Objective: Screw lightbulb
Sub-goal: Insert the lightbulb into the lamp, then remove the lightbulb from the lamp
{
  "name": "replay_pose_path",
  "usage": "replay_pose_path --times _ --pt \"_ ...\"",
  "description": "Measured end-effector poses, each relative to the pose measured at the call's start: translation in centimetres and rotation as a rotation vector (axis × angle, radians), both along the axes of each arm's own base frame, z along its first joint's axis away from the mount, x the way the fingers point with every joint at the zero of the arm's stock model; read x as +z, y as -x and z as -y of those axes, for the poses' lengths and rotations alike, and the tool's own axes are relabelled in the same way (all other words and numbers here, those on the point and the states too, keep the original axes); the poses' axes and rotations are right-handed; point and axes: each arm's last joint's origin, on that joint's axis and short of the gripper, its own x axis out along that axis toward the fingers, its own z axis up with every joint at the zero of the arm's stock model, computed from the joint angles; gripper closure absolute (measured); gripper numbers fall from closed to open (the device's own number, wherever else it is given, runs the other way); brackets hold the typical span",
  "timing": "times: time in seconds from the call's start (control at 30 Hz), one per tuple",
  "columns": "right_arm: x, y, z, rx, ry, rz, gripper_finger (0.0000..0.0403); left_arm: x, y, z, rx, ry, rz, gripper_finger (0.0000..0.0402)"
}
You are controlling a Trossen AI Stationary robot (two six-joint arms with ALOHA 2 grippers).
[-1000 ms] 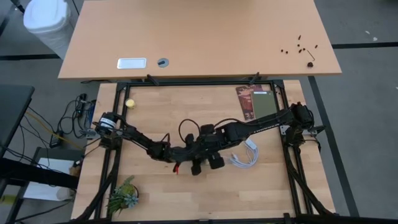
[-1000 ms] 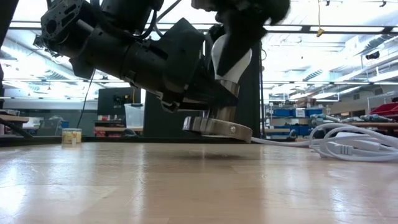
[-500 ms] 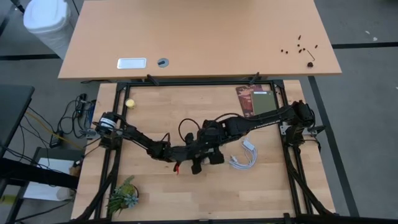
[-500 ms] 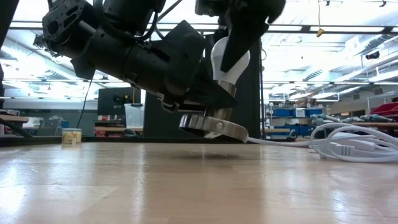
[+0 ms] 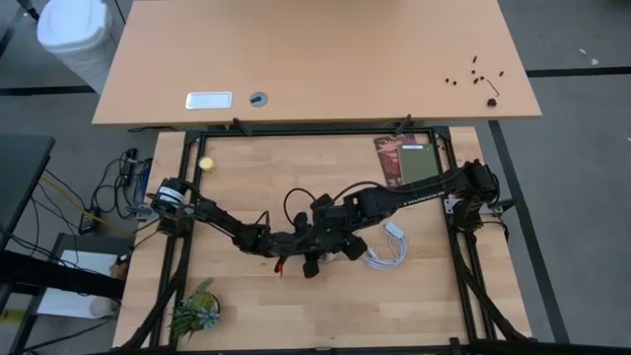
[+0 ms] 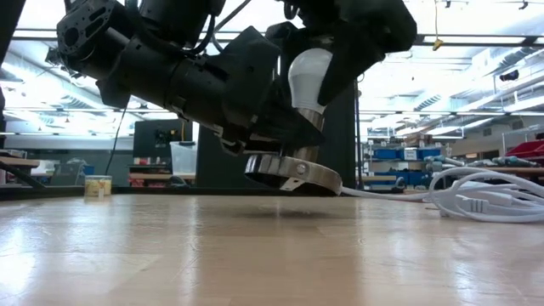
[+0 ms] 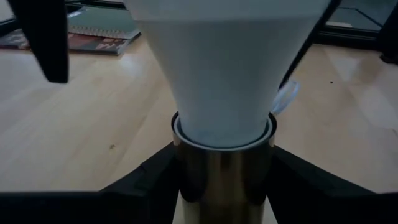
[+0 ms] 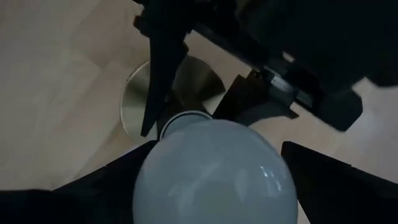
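Observation:
The white lightbulb (image 6: 308, 76) stands base-down in the brass-coloured tube (image 6: 306, 140) of the socket, above its round metal disc (image 6: 293, 174). My left gripper (image 7: 224, 186) comes in from the table's left and is shut on that tube. My right gripper (image 8: 211, 180) hangs over the bulb (image 8: 214, 174), pointing steeply down. It is open, one finger (image 8: 106, 186) on each side of the dome and a thin gap showing at the other finger (image 8: 336, 180). In the high view both grippers (image 5: 325, 242) cover the bulb and socket. My left gripper pinches the socket's brass tube (image 7: 224, 180) between its two fingers (image 7: 155, 180), just under the bulb's neck. The fingers come nearly level from the table's left, slanting a little down. The socket sits tilted in the hold, its disc (image 6: 293, 174) raised on one side.
A coiled white cable (image 5: 389, 251) runs from the socket toward the table's right. Books (image 5: 409, 158) lie at the far right, a small yellow ball (image 5: 206, 164) at the far left, a small plant (image 5: 197, 311) at the near left. A larger desk (image 5: 315, 59) stands beyond.
My right gripper has opened and let go of the bulb's dome, then rolled about its own pointing line while staying above the bulb. The bulb stays upright in the socket, which my left gripper keeps holding in place.

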Motion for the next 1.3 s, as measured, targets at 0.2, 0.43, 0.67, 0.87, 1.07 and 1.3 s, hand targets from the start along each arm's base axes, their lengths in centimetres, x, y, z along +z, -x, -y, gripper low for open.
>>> replay_pose_path --times 0.2,0.43,0.67,0.87,1.07,1.3 --pt "-0.1 1.1 -0.4 -0.161 -0.015 -0.080 0.0056 -0.2 0.1 0.1 -0.037 -0.008 -0.030 0.0191" --pt "-0.4 2.4 -0.6 -0.384 -0.012 -0.173 0.0056 -0.3 0.1 0.2 -0.055 -0.051 -0.042 0.0172" --pt "-0.5 3.4 -1.2 -0.530 -0.051 -0.256 0.0057 -0.5 0.3 0.3 -0.137 -0.055 -0.103 0.0126" --pt "-0.8 3.5 -3.6 -0.509 -0.084 -0.213 0.0057 1.3 1.6 0.1 -0.119 -0.038 -0.205 0.0124" --pt "-3.7 3.2 -5.7 -0.462 -0.146 -0.095 0.0057 2.6 2.5 0.9 -0.143 -0.041 -0.220 0.0131" --pt "-7.9 3.5 -5.8 -0.544 -0.177 0.041 0.0057 2.1 3.4 2.5 -0.095 -0.019 -0.258 0.0133"
